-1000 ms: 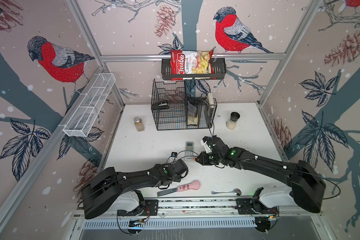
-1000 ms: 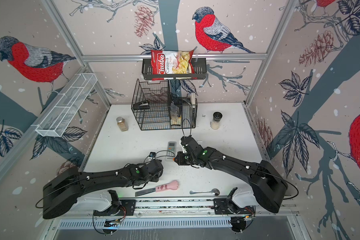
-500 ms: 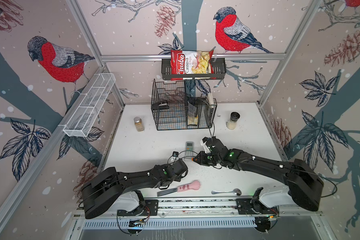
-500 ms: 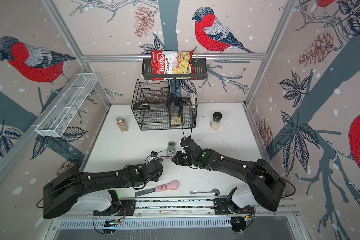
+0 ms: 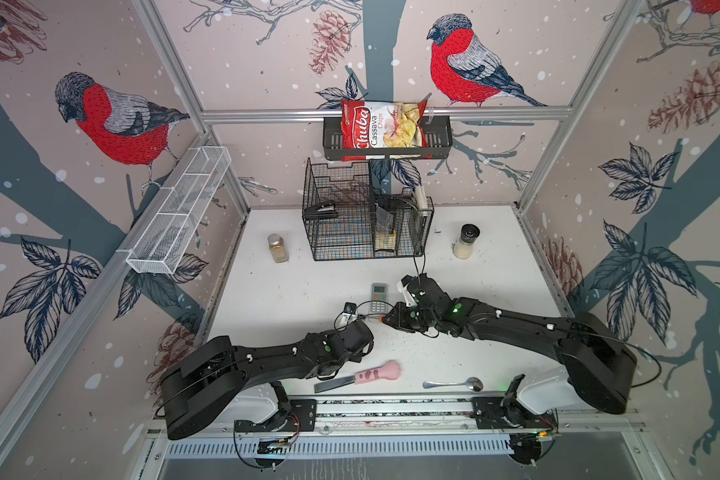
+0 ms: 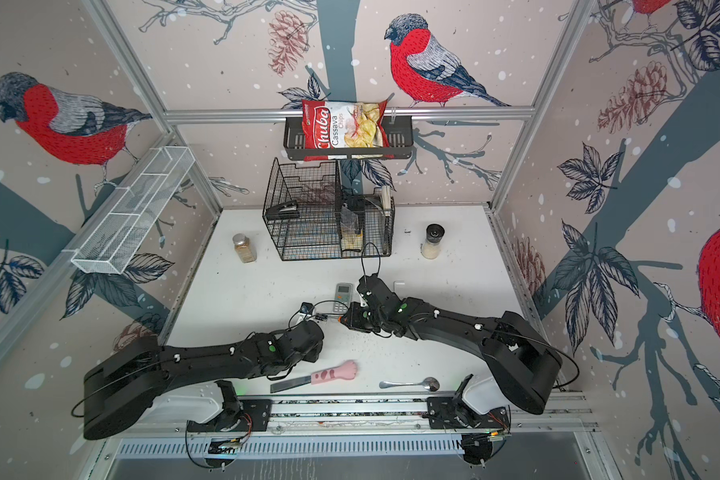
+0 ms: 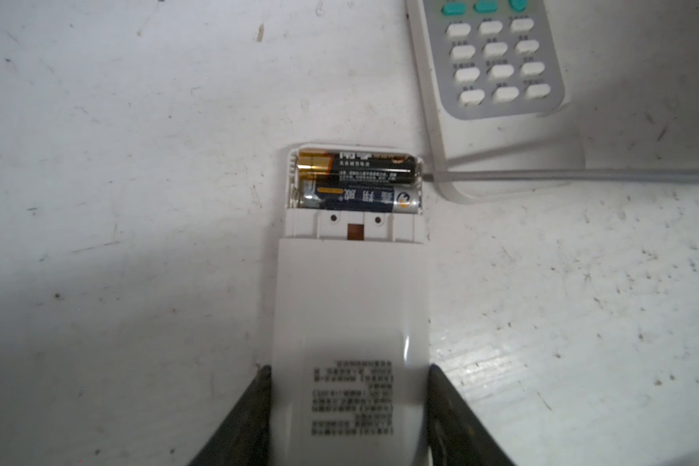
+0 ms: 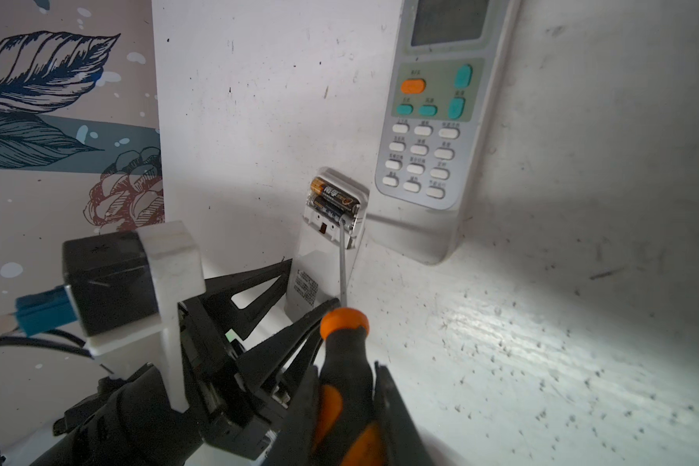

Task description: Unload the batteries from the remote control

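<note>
My left gripper [image 7: 350,377] has its jaws about half spread, pinching the sides of the remote [image 7: 352,290], which lies back up. Both batteries [image 7: 360,177] sit side by side in the open bay at the remote's far end, straight out ahead of those jaws. My right gripper [image 8: 348,383] is nearly closed on the screwdriver [image 8: 343,324] handle. The blade reaches out past its jaws with its tip at the batteries' end, near a second remote [image 8: 432,133].
</note>
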Tool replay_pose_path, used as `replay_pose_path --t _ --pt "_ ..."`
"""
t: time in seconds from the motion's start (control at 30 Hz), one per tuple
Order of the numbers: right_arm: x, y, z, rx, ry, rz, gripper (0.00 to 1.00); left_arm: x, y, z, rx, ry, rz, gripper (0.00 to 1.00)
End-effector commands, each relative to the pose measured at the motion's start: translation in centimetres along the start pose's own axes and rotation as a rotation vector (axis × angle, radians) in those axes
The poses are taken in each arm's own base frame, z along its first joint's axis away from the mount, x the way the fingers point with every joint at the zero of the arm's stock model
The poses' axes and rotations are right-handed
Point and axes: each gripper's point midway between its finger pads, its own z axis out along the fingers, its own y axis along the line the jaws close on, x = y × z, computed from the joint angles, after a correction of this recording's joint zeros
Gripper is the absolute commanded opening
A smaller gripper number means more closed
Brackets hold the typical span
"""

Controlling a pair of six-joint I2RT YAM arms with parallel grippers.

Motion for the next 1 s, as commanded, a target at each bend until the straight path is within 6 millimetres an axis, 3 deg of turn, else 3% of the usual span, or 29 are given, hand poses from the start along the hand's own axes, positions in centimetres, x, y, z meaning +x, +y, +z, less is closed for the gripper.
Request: replay_pose_path --t 0.0,0.97 --pt "-0.64 0.66 0.04 -0.022 -0.025 -0.009 0.0 7.35 1.36 -0.4 0.012 0.326 0.009 0.39" --pt "-1.62 0.23 0.17 -0.016 -0.052 0.011 0.0 7.44 1.44 -0.35 0.008 0.328 0.01 0.36"
